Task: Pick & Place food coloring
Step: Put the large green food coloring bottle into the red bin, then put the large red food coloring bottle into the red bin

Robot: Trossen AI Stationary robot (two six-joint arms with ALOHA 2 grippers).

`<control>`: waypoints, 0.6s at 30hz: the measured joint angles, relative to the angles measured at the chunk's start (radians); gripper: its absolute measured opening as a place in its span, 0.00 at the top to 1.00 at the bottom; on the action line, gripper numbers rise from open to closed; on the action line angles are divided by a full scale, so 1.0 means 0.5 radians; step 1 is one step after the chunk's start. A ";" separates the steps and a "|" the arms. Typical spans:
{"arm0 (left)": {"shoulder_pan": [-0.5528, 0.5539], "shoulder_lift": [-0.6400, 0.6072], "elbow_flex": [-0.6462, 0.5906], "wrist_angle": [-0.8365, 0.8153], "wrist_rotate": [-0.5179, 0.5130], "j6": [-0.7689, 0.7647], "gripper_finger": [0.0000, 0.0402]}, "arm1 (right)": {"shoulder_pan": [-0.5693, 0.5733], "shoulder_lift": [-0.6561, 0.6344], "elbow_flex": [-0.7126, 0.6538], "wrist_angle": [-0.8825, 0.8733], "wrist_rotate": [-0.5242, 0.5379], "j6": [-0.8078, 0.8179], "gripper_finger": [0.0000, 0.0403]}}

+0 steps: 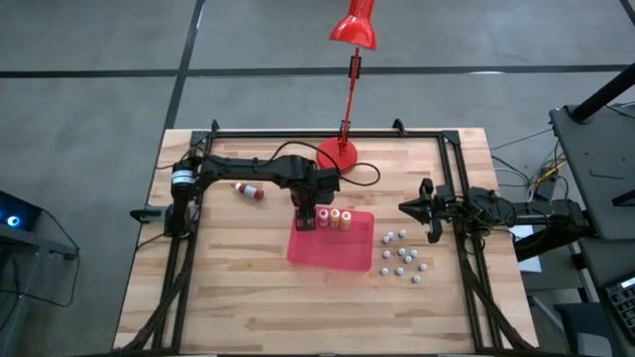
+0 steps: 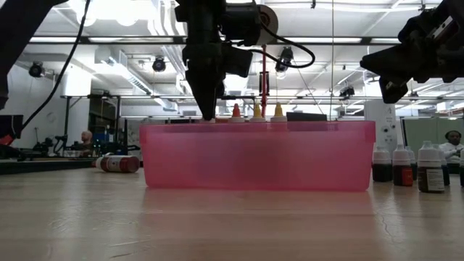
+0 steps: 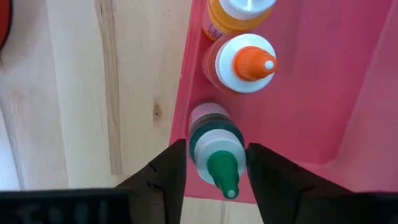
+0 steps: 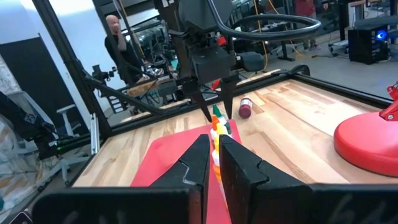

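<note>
A flat red tray point(image 1: 330, 238) lies mid-table. Along its far wall stand tiny food coloring bottles: a green-capped one point(image 3: 217, 162), an orange-capped one point(image 3: 245, 62), and further ones point(image 1: 340, 216) beyond. My left gripper point(image 3: 216, 155) points down into the tray's far left corner. It is open, one finger on either side of the green-capped bottle's collar with only a thin gap. That bottle stands on its base on the tray floor. Another bottle with a red cap point(image 1: 249, 190) lies on its side on the table, left of the tray. My right gripper point(image 4: 217, 162) waits shut at the right edge.
Several small white-capped bottles point(image 1: 402, 256) stand on the table right of the tray. A red desk lamp's base point(image 1: 337, 154) sits just beyond the left arm, with its cord beside it. A black frame point(image 1: 327, 131) runs round the table's edges.
</note>
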 joint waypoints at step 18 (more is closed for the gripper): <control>0.000 -0.010 0.272 -0.285 -0.001 -0.004 0.63 | 0.000 0.000 0.000 0.001 -0.001 -0.001 0.93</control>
